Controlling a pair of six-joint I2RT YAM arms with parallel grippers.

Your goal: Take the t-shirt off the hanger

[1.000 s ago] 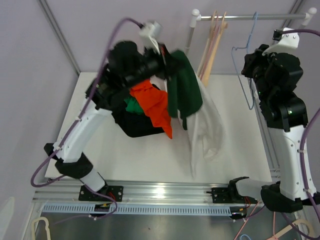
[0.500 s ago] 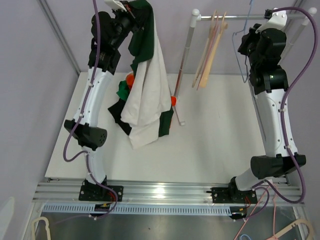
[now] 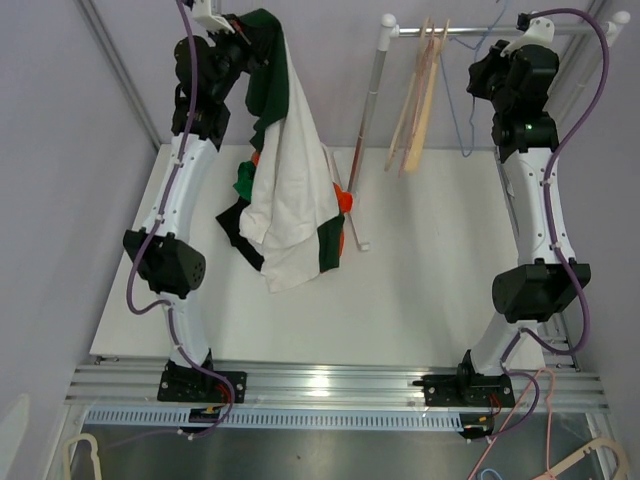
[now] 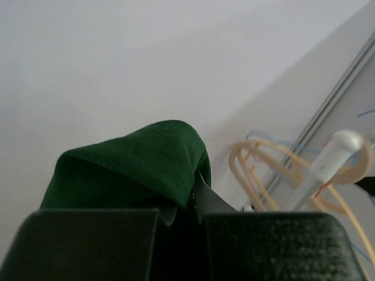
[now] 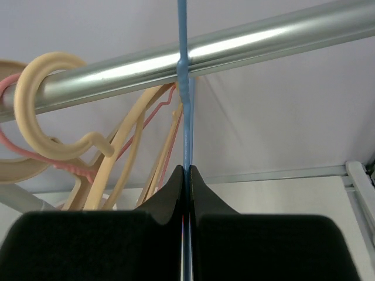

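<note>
Left gripper (image 3: 245, 35): it is reaching high above the far-left corner of the counter (image 3: 440, 270), its fingers pinching a green fold of the t-shirt (image 3: 295, 190); the left wrist view is showing the cloth bunched between the closed jaws.
T-shirt: it is hanging free from that grip, green at the top and white below, with its lower hem trailing over the pile of clothes (image 3: 232, 225) near the far-left corner.
Right gripper (image 5: 186, 175): it is clamping the thin wire of the blue hanger (image 5: 184, 88) up at the rail (image 5: 234, 50) over the far-right edge.
Blue hanger: it is looking bare, well apart from the shirt; I cannot tell whether its hook is sitting over the rail or only crossing in front of it.
Other hangers: the cream hangers (image 3: 415, 110) are dangling from the same rail.
Progress: the shirt and hanger are looking fully separated, so the removal itself seems done.
Remaining: probably lowering and releasing the shirt, and letting go of the hanger.
</note>
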